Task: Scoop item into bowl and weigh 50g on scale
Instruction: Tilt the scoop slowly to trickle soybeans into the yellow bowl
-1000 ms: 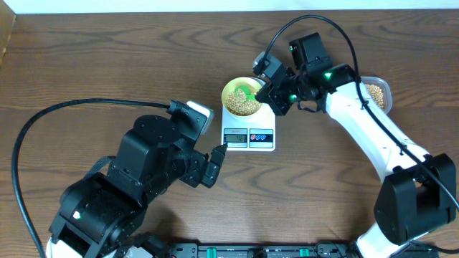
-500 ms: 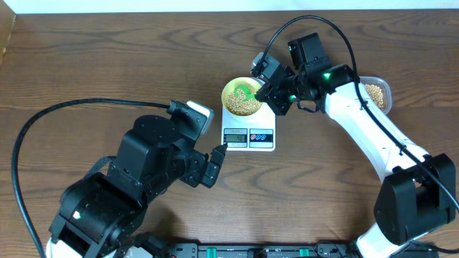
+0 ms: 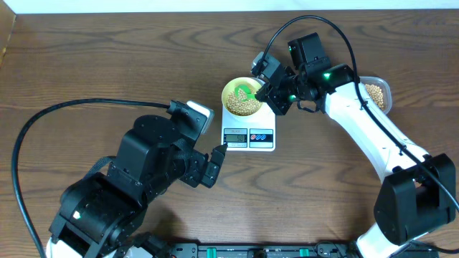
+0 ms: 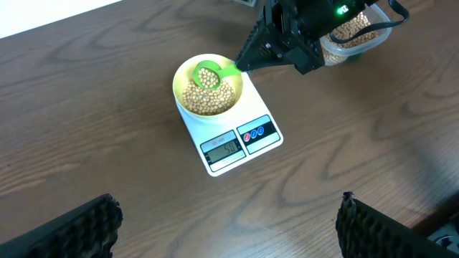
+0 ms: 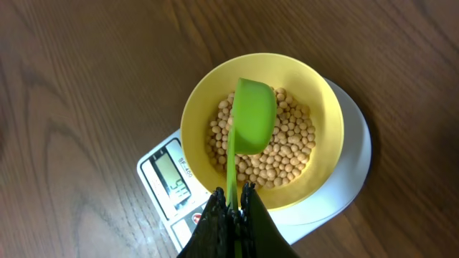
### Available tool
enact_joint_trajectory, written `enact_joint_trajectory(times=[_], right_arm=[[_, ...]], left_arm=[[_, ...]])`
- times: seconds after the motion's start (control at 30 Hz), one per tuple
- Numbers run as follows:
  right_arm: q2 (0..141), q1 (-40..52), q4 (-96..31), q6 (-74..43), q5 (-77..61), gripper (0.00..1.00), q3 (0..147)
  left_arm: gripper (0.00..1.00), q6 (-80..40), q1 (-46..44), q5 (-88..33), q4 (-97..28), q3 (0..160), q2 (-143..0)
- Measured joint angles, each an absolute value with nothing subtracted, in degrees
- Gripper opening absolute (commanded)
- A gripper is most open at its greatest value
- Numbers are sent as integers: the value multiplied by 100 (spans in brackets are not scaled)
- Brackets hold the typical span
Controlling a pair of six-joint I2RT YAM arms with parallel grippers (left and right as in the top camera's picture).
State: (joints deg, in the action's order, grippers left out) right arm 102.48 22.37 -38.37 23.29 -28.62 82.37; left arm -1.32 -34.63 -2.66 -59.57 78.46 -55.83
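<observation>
The pale yellow bowl (image 3: 242,98) (image 5: 324,122) (image 4: 181,79) stands on the white scale (image 3: 249,132) (image 4: 233,143) (image 5: 168,179) and holds many tan beans (image 5: 287,150) (image 4: 208,99). My right gripper (image 5: 233,197) (image 3: 267,91) is shut on the handle of a green scoop (image 5: 252,125) (image 4: 208,74) (image 3: 246,91), whose cup holds beans above those in the bowl. My left gripper (image 4: 229,222) (image 3: 215,161) is open and empty above bare table, in front of the scale. The scale's display is lit; it reads about 50.
A clear plastic tub (image 3: 378,92) (image 4: 355,32) with more beans stands at the right, behind my right arm. My left arm's black cable (image 3: 43,125) loops over the left of the table.
</observation>
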Motion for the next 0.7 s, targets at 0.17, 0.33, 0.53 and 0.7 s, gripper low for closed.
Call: enact_joint_trajectory(times=[0.17, 0.33, 0.53, 0.7], right_arm=[[10248, 2237, -3837, 2191, -2864, 1, 8237], [10248, 2237, -3837, 2027, -2864, 1, 8237], [10248, 2235, -3837, 1892, -2869, 1, 8237], [10248, 2226, -3828, 1697, -2919, 1, 8237]], left_arm=[[98, -132, -3463, -266, -5957, 7846, -5581], [98, -132, -3463, -266, -5959, 7846, -5581], [98, -132, -3463, -266, -5957, 7846, -5583], [98, -132, -3463, -266, -5957, 7846, -5581]])
